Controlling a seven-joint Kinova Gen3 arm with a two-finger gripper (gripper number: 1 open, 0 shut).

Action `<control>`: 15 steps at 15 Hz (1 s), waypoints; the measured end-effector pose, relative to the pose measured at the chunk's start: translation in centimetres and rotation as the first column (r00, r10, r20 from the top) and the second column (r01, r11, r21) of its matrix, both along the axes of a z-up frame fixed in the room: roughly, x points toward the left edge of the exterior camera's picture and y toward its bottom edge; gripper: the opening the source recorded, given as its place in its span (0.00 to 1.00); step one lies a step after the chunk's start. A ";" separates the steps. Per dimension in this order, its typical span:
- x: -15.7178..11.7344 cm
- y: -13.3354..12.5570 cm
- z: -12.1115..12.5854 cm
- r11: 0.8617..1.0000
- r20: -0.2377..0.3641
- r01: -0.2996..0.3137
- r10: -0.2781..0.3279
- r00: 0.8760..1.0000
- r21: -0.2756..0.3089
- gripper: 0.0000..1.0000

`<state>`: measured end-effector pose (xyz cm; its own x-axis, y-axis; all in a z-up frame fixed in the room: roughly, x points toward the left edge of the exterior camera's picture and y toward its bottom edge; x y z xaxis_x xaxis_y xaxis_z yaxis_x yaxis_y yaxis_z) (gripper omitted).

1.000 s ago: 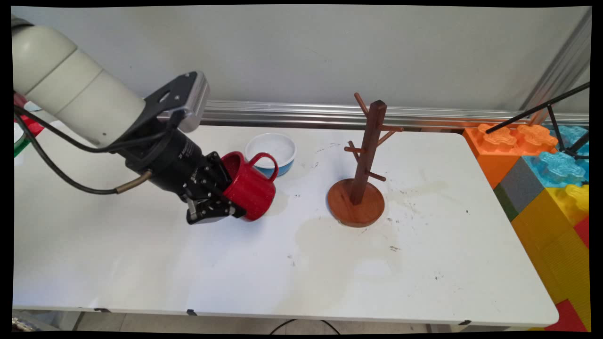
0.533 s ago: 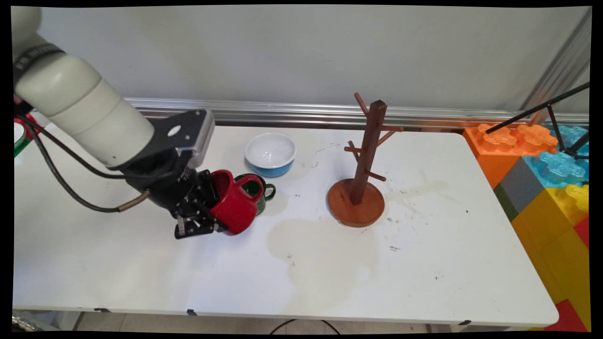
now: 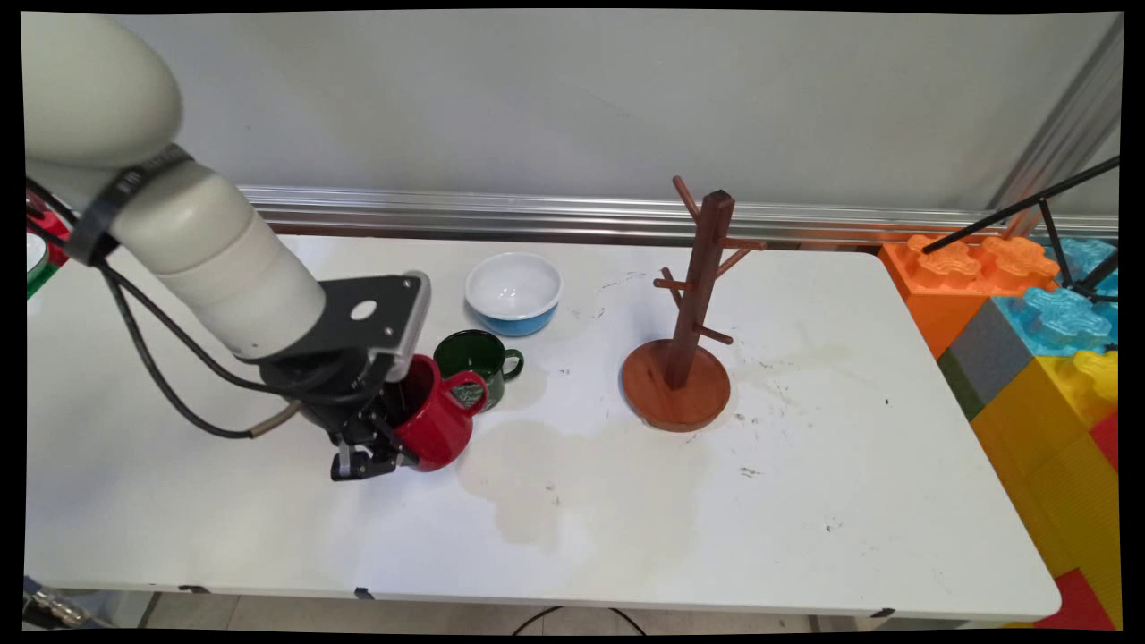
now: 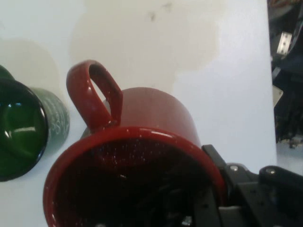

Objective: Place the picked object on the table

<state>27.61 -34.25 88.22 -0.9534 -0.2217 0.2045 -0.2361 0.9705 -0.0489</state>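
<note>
My gripper (image 3: 380, 438) is shut on the rim of a red mug (image 3: 436, 420), one finger inside and one outside. The mug hangs tilted just over the table's left half, its handle toward the green mug (image 3: 476, 362) that stands right behind it. In the hand view the red mug (image 4: 142, 156) fills the lower frame with its mouth toward the camera, and the green mug (image 4: 23, 137) shows at the left edge. My gripper (image 4: 208, 208) shows only as black linkage at the bottom right.
A white and blue bowl (image 3: 513, 292) stands behind the green mug. A wooden mug tree (image 3: 687, 340) on a round base stands mid-table. Large coloured blocks (image 3: 1029, 340) are stacked off the table's right end. The table (image 3: 805, 501) has faint stains.
The arm has swung left and down toward the near side with the red mug, lowering it close to the table and tipping it more upright. The green mug has come out from behind it.
</note>
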 end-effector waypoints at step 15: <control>-2.5 -1.6 -5.4 0.998 0.067 0.052 -0.053 0.996 0.025 0.00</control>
<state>25.15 -35.90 82.81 -0.9753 -0.1749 0.1348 -0.1817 0.9825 -0.0400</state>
